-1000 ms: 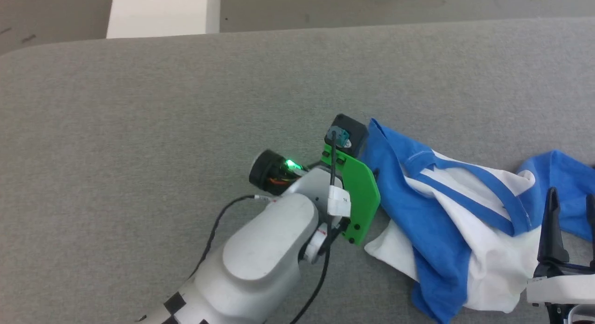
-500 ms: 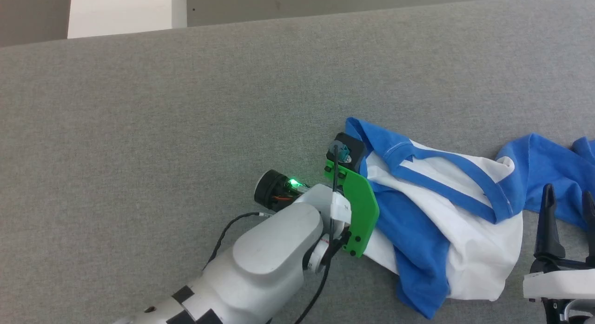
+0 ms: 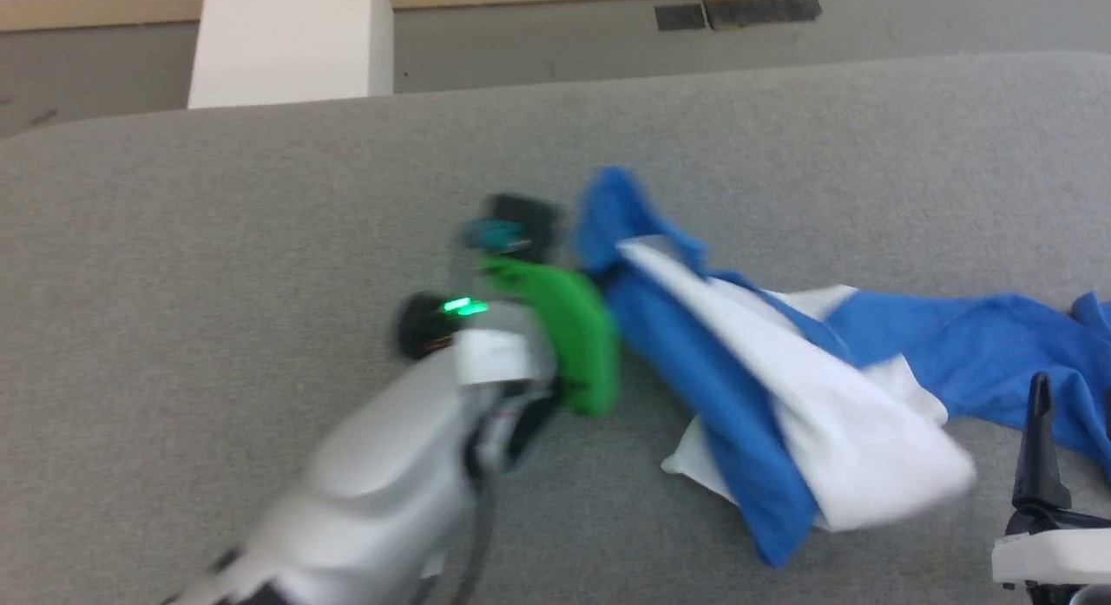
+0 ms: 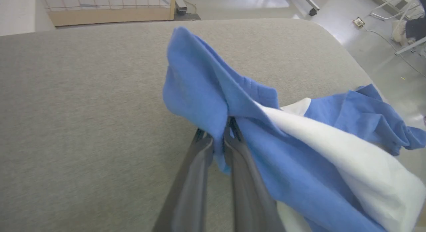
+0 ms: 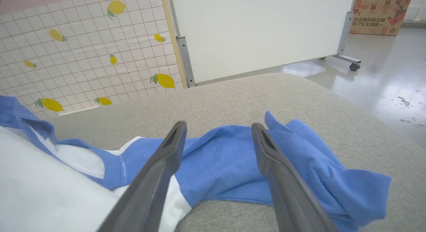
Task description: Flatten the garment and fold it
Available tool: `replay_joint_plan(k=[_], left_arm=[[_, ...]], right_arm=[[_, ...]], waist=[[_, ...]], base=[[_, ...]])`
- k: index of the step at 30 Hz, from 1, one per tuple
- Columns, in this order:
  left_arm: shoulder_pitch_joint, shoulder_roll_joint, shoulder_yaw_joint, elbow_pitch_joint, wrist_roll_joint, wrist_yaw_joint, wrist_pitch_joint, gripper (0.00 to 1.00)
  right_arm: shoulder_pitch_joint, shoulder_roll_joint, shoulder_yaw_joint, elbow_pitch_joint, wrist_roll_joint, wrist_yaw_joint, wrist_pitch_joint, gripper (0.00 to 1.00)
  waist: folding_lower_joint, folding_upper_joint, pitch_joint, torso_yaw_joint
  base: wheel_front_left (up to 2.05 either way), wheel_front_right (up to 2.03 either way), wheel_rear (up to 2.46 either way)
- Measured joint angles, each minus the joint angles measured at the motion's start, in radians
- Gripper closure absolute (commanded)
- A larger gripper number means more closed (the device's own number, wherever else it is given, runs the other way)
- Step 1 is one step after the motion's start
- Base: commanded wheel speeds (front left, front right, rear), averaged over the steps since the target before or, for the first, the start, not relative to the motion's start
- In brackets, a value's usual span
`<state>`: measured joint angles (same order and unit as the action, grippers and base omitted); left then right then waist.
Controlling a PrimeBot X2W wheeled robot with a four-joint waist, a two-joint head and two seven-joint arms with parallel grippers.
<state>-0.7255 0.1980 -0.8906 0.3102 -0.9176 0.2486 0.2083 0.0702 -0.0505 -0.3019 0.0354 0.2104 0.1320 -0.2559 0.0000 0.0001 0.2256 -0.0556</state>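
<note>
The garment [image 3: 781, 397], a white T-shirt with blue sleeves, lies crumpled on the right half of the grey table. In the left wrist view my left gripper [image 4: 216, 128] is shut on a blue fold of the garment [image 4: 206, 92], which stands raised above the table. In the head view the left wrist with its green plate [image 3: 564, 327] is blurred beside the garment's left end. My right gripper [image 5: 218, 127] is open, hovering over a blue sleeve of the garment [image 5: 226, 165] and holding nothing. One of its fingers [image 3: 1037, 449] shows at the lower right of the head view.
The grey padded table [image 3: 260, 240] stretches left of the garment, with its far edge near the top. Beyond it stand a white pillar [image 3: 291, 41] and bare floor. A white wheeled board [image 5: 259, 32] and a lemon-patterned panel [image 5: 83, 52] lie past the table.
My left gripper has shut on the garment's blue edge and raised it, pulling the cloth up and left. The head camera has shifted. The right gripper stays open.
</note>
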Motion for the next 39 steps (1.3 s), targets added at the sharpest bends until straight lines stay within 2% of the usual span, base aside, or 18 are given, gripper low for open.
replay_joint_plan(k=[4, 7, 8, 9, 10, 12, 15, 18, 22, 27, 30, 33, 39], left_arm=[[0.138, 0.179, 0.073, -0.114, -0.036, 0.073, -0.006, 1.0], [0.222, 0.277, 0.1, -0.139, -0.043, 0.114, -0.019, 1.0], [0.243, 0.289, 0.109, -0.138, -0.05, 0.125, -0.027, 0.91], [0.265, 0.296, 0.113, -0.136, -0.053, 0.131, -0.035, 0.15], [0.283, 0.293, 0.119, -0.132, -0.056, 0.137, -0.05, 0.0], [0.307, 0.277, 0.135, -0.129, -0.063, 0.145, -0.087, 0.0], [0.327, 0.235, 0.167, -0.144, -0.091, 0.134, -0.159, 0.0], [0.332, 0.241, 0.18, -0.175, -0.084, 0.137, -0.203, 0.0], [0.336, 0.28, 0.17, -0.274, -0.037, 0.17, -0.206, 0.0], [0.335, 0.375, 0.105, -0.447, 0.044, 0.233, -0.112, 0.0], [0.336, 0.392, 0.041, -0.5, 0.073, 0.258, -0.028, 0.0], [0.337, 0.381, -0.023, -0.494, 0.081, 0.264, 0.036, 0.0], [0.335, 0.292, -0.086, -0.389, 0.076, 0.245, 0.07, 0.0]], right_arm=[[0.012, 0.0, -0.013, -0.009, 0.0, 0.0, 0.0, 0.0], [0.012, 0.0, -0.015, -0.01, 0.0, 0.0, 0.0, 0.0], [0.012, 0.0, -0.014, -0.01, 0.0, 0.0, 0.0, 0.0], [0.012, 0.0, -0.012, -0.01, 0.0, 0.0, 0.0, 0.0], [0.011, 0.0, -0.009, -0.009, 0.0, 0.0, 0.0, 0.0], [0.008, 0.0, -0.006, -0.009, 0.0, 0.0, 0.0, 0.0], [-0.005, 0.0, -0.003, -0.005, 0.0, 0.0, 0.0, 0.0], [-0.009, 0.0, -0.003, 0.001, 0.0, 0.0, 0.0, 0.0], [-0.009, 0.0, -0.004, 0.008, 0.0, 0.0, 0.0, 0.0], [-0.008, 0.0, 0.001, 0.012, 0.0, 0.0, 0.0, 0.0], [-0.008, 0.0, 0.005, 0.015, 0.002, 0.0, 0.0, 0.0], [-0.008, 0.0, 0.009, 0.019, 0.002, 0.0, 0.0, 0.0], [-0.008, 0.0, 0.014, 0.024, 0.009, 0.0, 0.0, 0.0]], waist=[[0.0, 0.0, -0.011, 0.022], [0.0, -0.0001, -0.001, 0.032], [0.0, -0.0001, 0.005, 0.033], [0.0, 0.0, 0.011, 0.035], [0.0, -0.0001, 0.018, 0.037], [0.0, 0.0, 0.028, 0.04], [0.0, 0.0, 0.04, 0.046], [0.0, 0.0, 0.032, 0.048], [0.0, 0.0, 0.017, 0.053], [0.0, 0.0, -0.001, 0.06], [0.0, 0.0, -0.003, 0.064], [0.0, 0.0, 0.0, 0.066], [0.0, 0.0, 0.005, 0.064]], base=[[0.0, 0.0, 0.0], [0.0, 0.0, 0.0], [0.0, 0.0, 0.0], [0.0, 0.0, 0.0], [0.0, 0.0, 0.0], [0.0, 0.0, 0.0], [0.0, 0.0, 0.0], [0.0, 0.0, 0.0], [0.0, 0.0, 0.0], [0.0, 0.0, 0.0], [0.0, 0.0, 0.0], [0.0, 0.0, 0.0], [0.0, 0.0, 0.0]])
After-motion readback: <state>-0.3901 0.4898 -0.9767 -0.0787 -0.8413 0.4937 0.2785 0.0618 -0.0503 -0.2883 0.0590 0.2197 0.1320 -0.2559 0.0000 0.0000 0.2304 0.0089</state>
